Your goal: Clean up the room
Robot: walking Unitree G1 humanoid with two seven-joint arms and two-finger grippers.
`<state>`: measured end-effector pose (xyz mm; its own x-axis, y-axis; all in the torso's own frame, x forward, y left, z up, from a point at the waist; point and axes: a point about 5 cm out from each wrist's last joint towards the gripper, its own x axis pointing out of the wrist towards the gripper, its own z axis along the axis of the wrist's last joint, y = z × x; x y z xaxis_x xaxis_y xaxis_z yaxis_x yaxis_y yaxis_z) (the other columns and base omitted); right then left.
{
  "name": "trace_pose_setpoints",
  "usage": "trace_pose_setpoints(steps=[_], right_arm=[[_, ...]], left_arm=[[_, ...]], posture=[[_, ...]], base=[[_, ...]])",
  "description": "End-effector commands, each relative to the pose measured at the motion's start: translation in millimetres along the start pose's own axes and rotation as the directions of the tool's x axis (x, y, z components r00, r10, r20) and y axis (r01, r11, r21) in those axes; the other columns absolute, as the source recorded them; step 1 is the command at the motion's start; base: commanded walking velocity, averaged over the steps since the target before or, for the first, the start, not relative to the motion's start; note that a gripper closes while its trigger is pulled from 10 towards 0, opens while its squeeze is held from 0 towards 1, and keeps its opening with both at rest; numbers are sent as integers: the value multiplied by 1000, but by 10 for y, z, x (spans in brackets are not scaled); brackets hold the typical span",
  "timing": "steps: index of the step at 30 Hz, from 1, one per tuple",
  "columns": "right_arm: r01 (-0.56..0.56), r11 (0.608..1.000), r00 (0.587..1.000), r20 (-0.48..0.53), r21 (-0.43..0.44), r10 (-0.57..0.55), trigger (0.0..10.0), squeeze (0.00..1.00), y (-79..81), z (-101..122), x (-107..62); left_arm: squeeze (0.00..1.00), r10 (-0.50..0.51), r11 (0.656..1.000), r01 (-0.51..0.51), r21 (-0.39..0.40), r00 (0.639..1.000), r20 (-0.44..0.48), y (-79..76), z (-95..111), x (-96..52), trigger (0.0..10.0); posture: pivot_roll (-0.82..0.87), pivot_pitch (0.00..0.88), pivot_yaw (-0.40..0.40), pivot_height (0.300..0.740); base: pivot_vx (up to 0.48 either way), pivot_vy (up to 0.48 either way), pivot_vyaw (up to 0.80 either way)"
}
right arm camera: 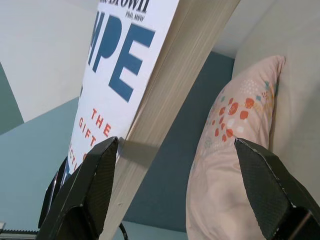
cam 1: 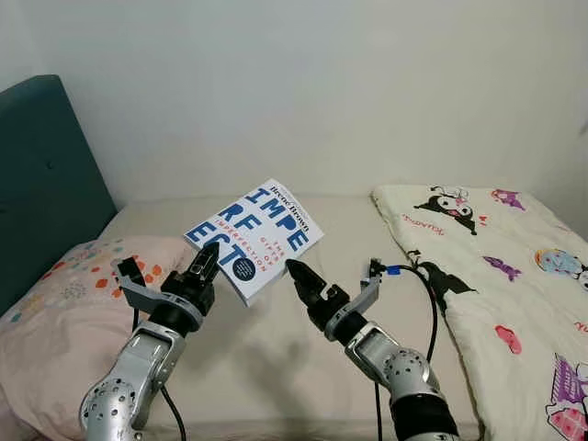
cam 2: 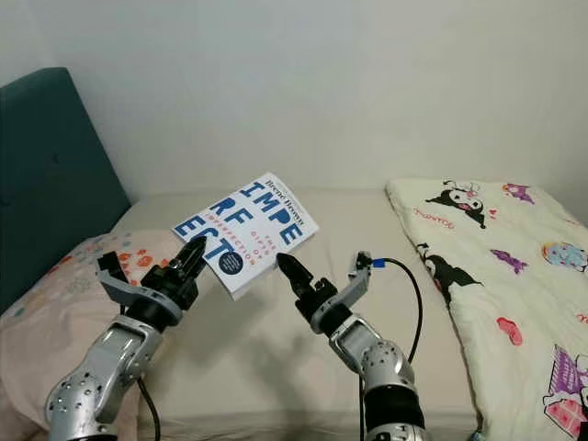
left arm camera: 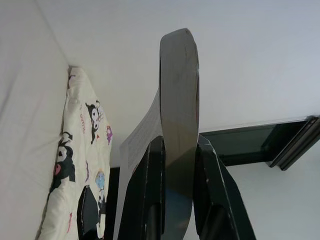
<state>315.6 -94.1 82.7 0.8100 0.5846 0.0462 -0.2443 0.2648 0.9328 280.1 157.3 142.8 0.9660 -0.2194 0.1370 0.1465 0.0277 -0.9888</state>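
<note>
Clamping the tilted book (cam 1: 257,238), left jaws (cam 1: 204,267) aim it toward the wall; right jaws (cam 1: 335,287) gape.

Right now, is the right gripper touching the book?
Cannot tell. In the right wrist view the book sits between the right gripper's open jaws, one black finger meeting its page edge, but shadow hides any contact or gap.

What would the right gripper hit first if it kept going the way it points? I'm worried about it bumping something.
Most likely the book: the open right gripper points at its page edge, held by the left gripper. Depth is uncertain.
</note>
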Motion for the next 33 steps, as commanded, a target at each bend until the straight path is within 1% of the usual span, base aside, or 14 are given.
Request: trace_pose_setpoints(steps=[1, 4, 9, 10, 11, 17, 23, 26, 27, 28, 29, 33], right_arm=[[10, 1000, 1000, 2, 2, -10, 10000, 0, -37, 3, -16], [-5, 1000, 1000, 7, 1, 5, 10000, 0, -23, 39, -1], [-74, 997, 997, 0, -15, 74, 10000, 0, 68, 101, 42], [-74, 997, 997, 0, -15, 74, 10000, 0, 68, 101, 42], [-94, 995, 996, -5, -21, 94, 10000, 0, 102, 115, 58], [-134, 991, 991, -19, -30, 133, 10000, 0, 164, 126, 85], [-145, 989, 989, -20, -28, 144, 10000, 0, 177, 127, 91], [-182, 983, 983, -24, -18, 181, 10000, 0, 220, 122, 92], [-216, 976, 976, -28, -13, 216, 7176, 0, 262, 114, 91], [-222, 975, 975, -27, -11, 222, 3843, 0, 270, 113, 91], [-225, 974, 974, -24, -9, 224, 0, 0, 273, 113, 91], [-236, 972, 972, -15, -2, 235, 0, 0, 280, 121, 88]], left_arm=[[0, -40, 993, 39, -113, 999, -10, -27, -188, 29, 10000], [0, -39, 992, 37, -117, 999, -15, -19, -198, 25, 10000], [0, -33, 993, 30, -116, 999, -25, -4, -210, 23, 10000], [0, -33, 993, 30, -116, 999, -25, -4, -210, 23, 10000], [0, -32, 993, 29, -110, 999, -25, 0, -210, 25, 10000], [0, -31, 995, 28, -94, 999, -27, 2, -207, 25, 10000], [0, -30, 996, 27, -87, 999, -29, 3, -209, 21, 10000], [0, -27, 997, 24, -78, 999, -33, 6, -214, 19, 10000], [0, -23, 997, 21, -71, 999, -35, 8, -215, 19, 10000], [0, -22, 997, 20, -70, 999, -35, 9, -215, 19, 10000], [0, -20, 998, 17, -67, 999, -36, 11, -215, 20, 10000], [0, -17, 998, 14, -63, 999, -37, 15, -220, 20, 10000]], posture=[[17, 0, 16, 740], [16, 0, 16, 740], [17, 0, 15, 740], [17, 0, 15, 740], [17, 0, 13, 740], [17, 0, 12, 740], [17, 0, 13, 740], [17, 0, 12, 740], [17, 0, 13, 740], [16, 0, 14, 740], [16, 0, 14, 740], [16, 0, 14, 740]], base=[[0, 0, 0], [0, 0, 0], [0, 0, 0], [0, 0, 0], [0, 0, 0], [0, 0, 0], [0, 0, 0], [0, 0, 0], [0, 0, 0], [0, 0, 0], [0, 0, 0], [0, 0, 0]])
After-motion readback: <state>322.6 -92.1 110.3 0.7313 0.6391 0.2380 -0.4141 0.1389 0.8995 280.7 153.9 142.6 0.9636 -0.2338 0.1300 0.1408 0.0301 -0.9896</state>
